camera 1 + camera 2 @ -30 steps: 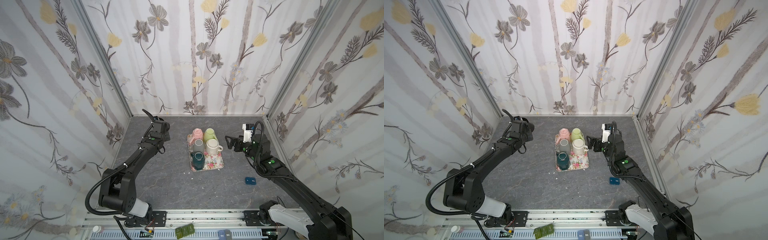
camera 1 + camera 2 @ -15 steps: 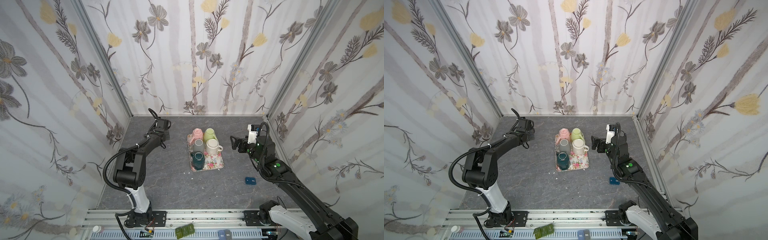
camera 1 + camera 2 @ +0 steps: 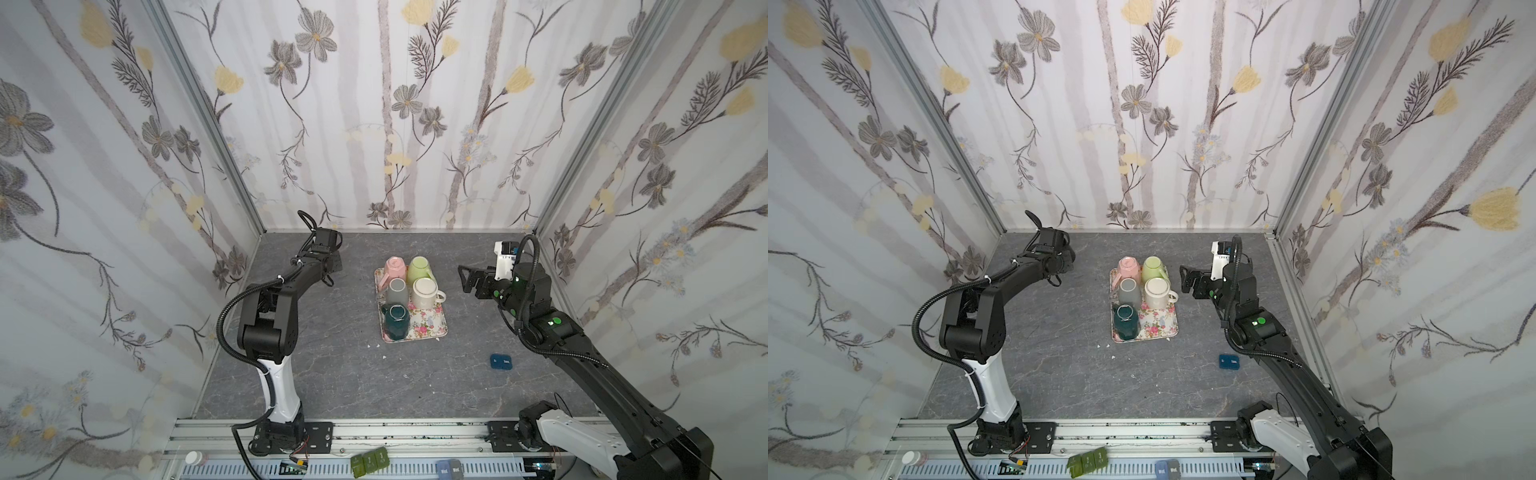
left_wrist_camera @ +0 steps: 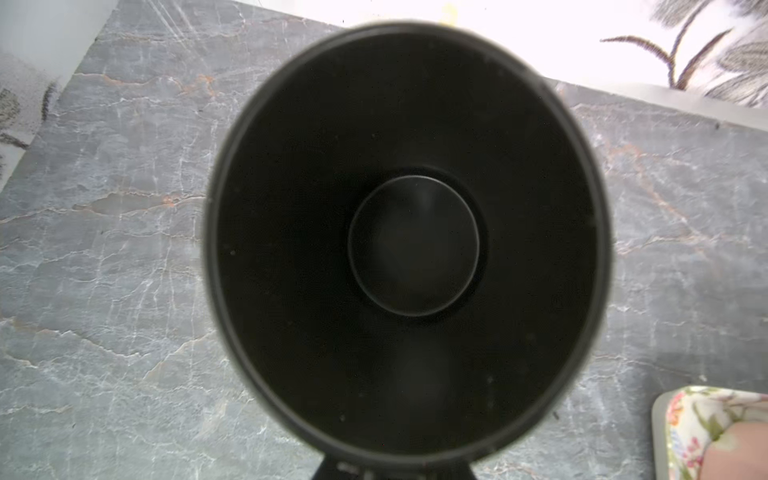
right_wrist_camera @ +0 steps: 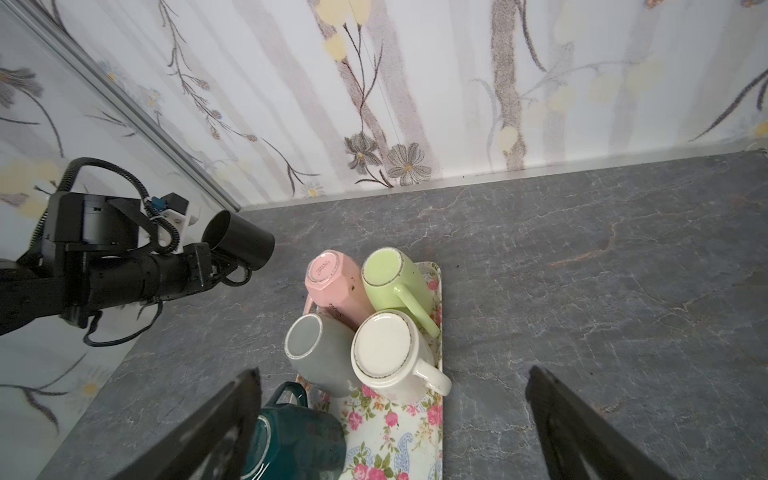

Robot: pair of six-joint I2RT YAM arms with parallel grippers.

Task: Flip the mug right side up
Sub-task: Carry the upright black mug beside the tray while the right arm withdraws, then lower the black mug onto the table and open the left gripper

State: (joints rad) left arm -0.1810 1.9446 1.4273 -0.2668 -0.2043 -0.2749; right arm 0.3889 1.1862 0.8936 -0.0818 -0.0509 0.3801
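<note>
The left gripper [image 5: 221,266] is clenched on the handle of the black mug [image 5: 240,237] and holds it all but set down on the back left part of the worktop [image 3: 332,374], clear of the floral tray [image 3: 430,322]; the mug is nearly upright, mouth up, base toward the worktop; the step in hand is, I judge, setting the mug down, the rotation about done; the next move calls for opening the left gripper and letting go; the right gripper [image 3: 466,279] hovers just right of the tray, jaws spread wide and empty; the left wrist view looks straight down the mug's dark inside to its round bottom, which no other view shows; the right wrist view alone shows the grip on the handle and the tilt; in both top views the mug is nearly lost against that arm.
</note>
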